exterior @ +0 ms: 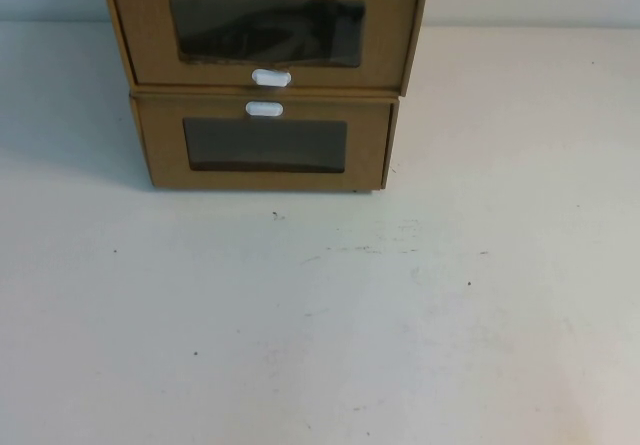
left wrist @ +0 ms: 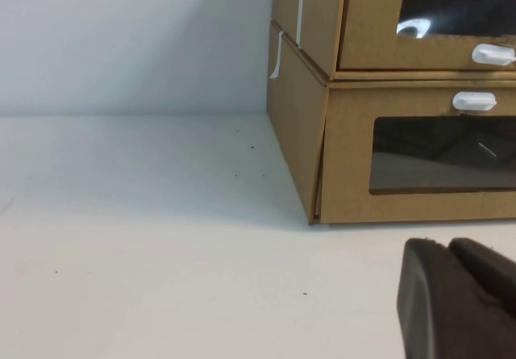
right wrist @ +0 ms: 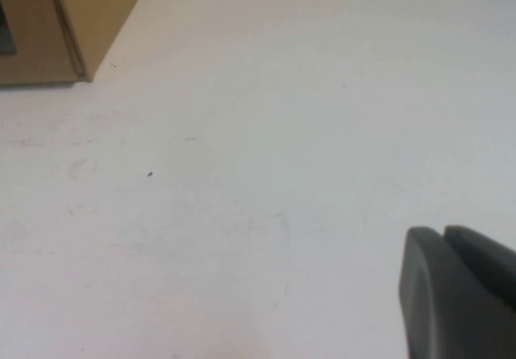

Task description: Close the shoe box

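The shoe box (exterior: 265,30), with its white tab (exterior: 271,78) below the window, is the upper of two stacked at the table's (exterior: 320,325) far edge. Nearest us, our left gripper (left wrist: 455,294) hovers low before the stack's left corner, and our right gripper (right wrist: 459,286) hangs over bare table to the right; both look pressed together. The lower box (exterior: 265,145) sits beneath. Pushing off-centre could, we judge, skew or slide the whole stack.
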